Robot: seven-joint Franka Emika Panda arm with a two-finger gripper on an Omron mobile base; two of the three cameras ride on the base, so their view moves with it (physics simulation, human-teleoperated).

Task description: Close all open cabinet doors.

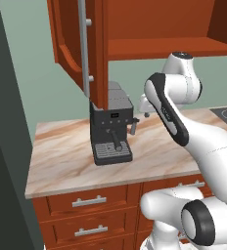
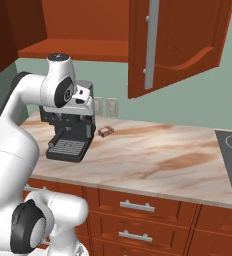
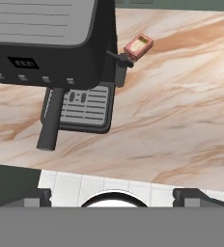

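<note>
Both cabinet doors (image 2: 180, 45) hang wide open above the worktop (image 2: 163, 155). Tool (image 3: 113, 195) spread apart, empty, in front of the coffee machine (image 1: 110, 129). Risks clipping that machine or the door edge when rising toward the bar handle (image 1: 83, 46).

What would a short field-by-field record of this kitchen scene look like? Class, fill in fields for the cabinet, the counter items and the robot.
left cabinet door: open, swung out from the wall cabinet, grey bar handle on it
right cabinet door: open, also swung out
cabinet shelf: exposed, nothing seen on it
coffee machine: black, on the marble counter below the cabinet
small box: on the counter beside the coffee machine
gripper: above the counter, tips apart, holding nothing
drawers: shut, under the counter
</note>
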